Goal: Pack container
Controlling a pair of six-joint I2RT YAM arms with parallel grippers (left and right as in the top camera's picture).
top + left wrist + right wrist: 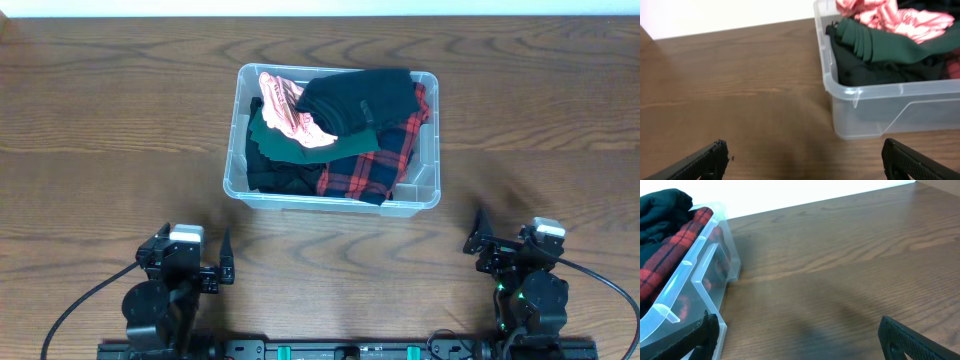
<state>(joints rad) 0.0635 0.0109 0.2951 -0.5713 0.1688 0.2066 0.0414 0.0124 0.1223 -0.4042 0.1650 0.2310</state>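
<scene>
Checking wrist feeds first: left claw [805, 160] is spread wide with nothing between its fingers, well above bare table [100, 130]. Right claw [797, 335] is the same, fingers wide apart and holding nothing. The container [330, 205] sits mid-table, ahead of both arms and roughly between them, long side facing me. It is stuffed above the rim. A pink garment [290, 112] lies at the far left, with a black garment [360, 98] bunched on top toward the far right. A red-and-black plaid piece [375, 160] runs down the right half. A dark green piece [300, 148] lies over more black cloth [272, 175] at the near left. From the left wrist, the near-left corner of the container stands ahead and to the right, with open table to its left. From the right wrist, the near-right corner fills the left side of the view behind my left finger, with plaid pressed against the clear wall. The overhead shows both claws apart from the container. A black cable [80, 300] trails off the left arm at the near edge.
</scene>
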